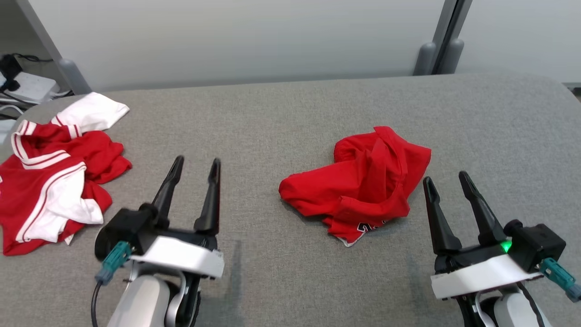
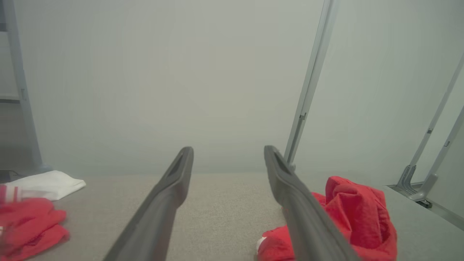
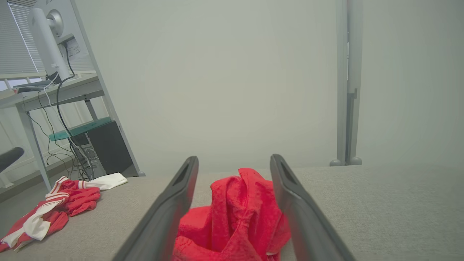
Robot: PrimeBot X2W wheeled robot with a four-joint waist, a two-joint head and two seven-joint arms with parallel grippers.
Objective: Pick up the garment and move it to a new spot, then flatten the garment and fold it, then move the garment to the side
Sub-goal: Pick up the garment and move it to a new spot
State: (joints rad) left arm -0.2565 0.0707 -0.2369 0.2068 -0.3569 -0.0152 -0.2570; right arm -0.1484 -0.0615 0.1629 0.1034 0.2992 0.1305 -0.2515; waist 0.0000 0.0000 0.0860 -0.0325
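Left hand (image 1: 197, 160) and right hand (image 1: 445, 177) are held wide and empty over the worktop (image 1: 272, 118); a crumpled red garment (image 1: 358, 181) is bunched between them.

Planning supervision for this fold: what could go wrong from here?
1. The crumpled red garment lies heaped in layers; the open right gripper beside it may pinch several folds, so it could lift bunched.
2. The red-and-white garment lies left of the open left gripper; setting the red one there could tangle them.
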